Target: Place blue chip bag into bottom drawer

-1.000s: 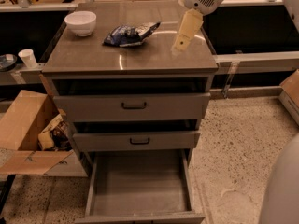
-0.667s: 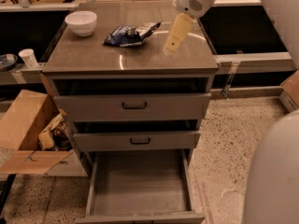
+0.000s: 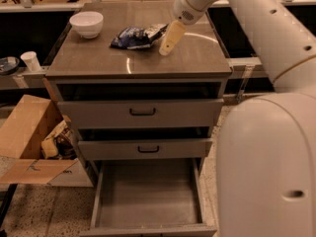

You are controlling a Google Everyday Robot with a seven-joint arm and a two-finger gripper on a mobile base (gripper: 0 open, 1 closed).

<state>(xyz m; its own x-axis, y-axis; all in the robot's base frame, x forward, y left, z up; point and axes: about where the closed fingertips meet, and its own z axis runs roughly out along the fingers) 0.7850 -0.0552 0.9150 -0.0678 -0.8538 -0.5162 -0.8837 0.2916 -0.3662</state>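
my jaws: over the desk, just right of the bag | open or shut: I cannot tell | bag: lies near back edge | drawer: pulled out

I see my pincer further left over the tabletop than a second ago. It is away from the right edge now and hangs just beside the right end of the blue chip bag. The arm now fills far more of my view's right side.
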